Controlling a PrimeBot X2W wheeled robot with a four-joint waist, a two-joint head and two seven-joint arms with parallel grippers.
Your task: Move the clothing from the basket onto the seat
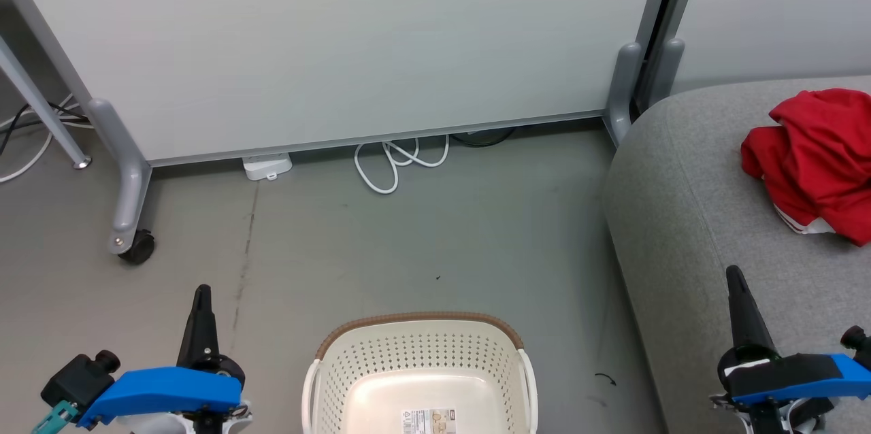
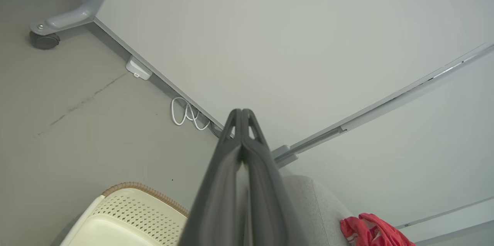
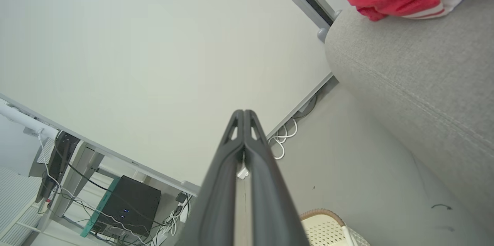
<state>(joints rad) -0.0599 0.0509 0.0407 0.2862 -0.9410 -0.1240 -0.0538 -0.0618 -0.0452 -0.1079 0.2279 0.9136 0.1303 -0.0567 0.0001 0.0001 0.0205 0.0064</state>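
Red clothing (image 1: 813,162) heaped on grey seat (image 1: 680,230), seemingly both garments

Room fittings: pale partition panel (image 1: 354,46), upright, carried on a grey angled foot (image 1: 126,175) with a black caster (image 1: 138,247); second pale panel (image 1: 769,5) to its right, their grey end posts (image 1: 625,90) side by side; slanted grey table leg (image 1: 37,104) at far left. Floor items: grey floor (image 1: 408,243) bearing a thin dark streak (image 1: 246,243) and a small black curl (image 1: 605,377) (what it is cannot be told); small white box (image 1: 267,166) and looped white cable (image 1: 398,162) at the first panel's lower edge. Behind that panel: black box (image 3: 129,205) with a teal edge, among tangled cables (image 3: 170,221).
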